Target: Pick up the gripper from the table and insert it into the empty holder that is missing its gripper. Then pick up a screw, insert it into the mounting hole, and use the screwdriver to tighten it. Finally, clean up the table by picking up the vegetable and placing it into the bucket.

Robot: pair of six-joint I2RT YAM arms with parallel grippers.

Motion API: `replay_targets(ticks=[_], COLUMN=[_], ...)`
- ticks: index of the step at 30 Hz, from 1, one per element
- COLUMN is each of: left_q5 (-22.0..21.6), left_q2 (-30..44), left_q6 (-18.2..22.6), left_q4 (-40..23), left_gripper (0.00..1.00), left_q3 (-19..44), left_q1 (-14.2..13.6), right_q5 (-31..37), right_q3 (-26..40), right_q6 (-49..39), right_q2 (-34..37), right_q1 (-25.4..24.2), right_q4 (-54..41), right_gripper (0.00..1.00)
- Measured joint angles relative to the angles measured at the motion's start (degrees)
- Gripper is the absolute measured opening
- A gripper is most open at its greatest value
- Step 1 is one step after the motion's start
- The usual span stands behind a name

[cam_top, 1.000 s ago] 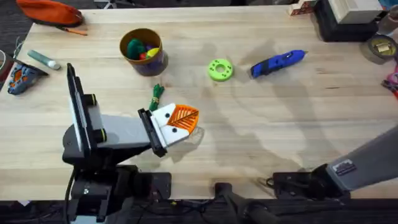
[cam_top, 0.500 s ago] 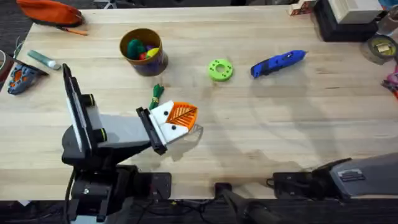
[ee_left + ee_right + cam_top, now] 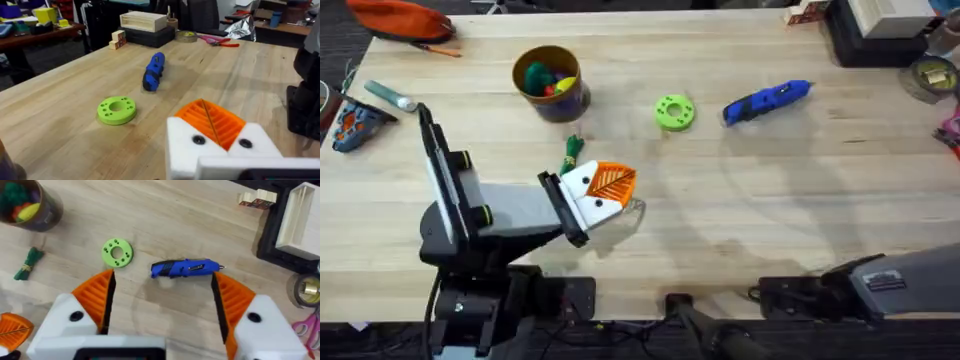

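Overhead: the slender dark-green toy vegetable point(image 3: 571, 154) lies beside the left gripper point(image 3: 612, 185), whose orange pads are pressed together, below the yellow-rimmed bucket point(image 3: 550, 82).

Right wrist: the right gripper point(image 3: 162, 307) gapes wide. The vegetable point(image 3: 29, 263) looks light and soft; mid-stem seems the surest grasp.

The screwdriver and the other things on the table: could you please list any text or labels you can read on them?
No text can be read here.
The screwdriver carries a small pale mark on its side, too blurred to read.
The right arm's link bears a small label, also too small to read.
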Motion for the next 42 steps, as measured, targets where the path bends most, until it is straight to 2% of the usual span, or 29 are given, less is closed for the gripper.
replay_targets(ticks=[4,5,9,14,15,27,32,33,38,42], left_q5=[0.0,0.0,0.0,0.0,-0.1,-1.1,-3.8,-7.8,-12.9,-16.5], left_q2=[0.0,0.0,0.0,0.0,0.0,0.0,0.0,0.0,0.0,1.6], left_q6=[0.0,0.0,0.1,0.0,0.0,-0.3,-4.0,-5.9,-4.9,-2.8], left_q4=[0.0,0.0,0.0,0.0,0.0,0.2,1.3,-1.5,-14.5,-25.8], left_gripper=[0.015,0.125,0.201,0.938,0.971,0.985,0.987,0.985,0.986,0.986], left_q3=[0.0,0.0,0.0,0.0,0.0,0.0,0.0,1.3,9.5,18.8], left_q1=[0.0,0.0,0.0,0.0,0.0,0.0,0.0,0.0,0.0,0.0], right_q5=[0.0,0.0,0.0,0.0,0.0,0.0,0.0,0.0,0.0,0.0], right_q3=[0.0,0.0,0.0,0.0,0.0,0.0,0.0,0.0,0.0,0.0], right_q6=[0.0,0.0,0.0,0.0,0.0,0.0,0.0,0.0,0.0,0.0], right_q2=[0.0,0.0,0.0,0.0,0.0,0.0,0.0,0.0,0.0,0.0], right_q1=[0.0,0.0,0.0,0.0,0.0,0.0,0.0,0.0,0.0,0.0], right_q4=[0.0,0.0,0.0,0.0,0.0,0.0,0.0,0.0,0.0,0.0], right_gripper=[0.994,0.994,0.994,0.994,0.994,0.994,0.994,0.994,0.994,0.994])
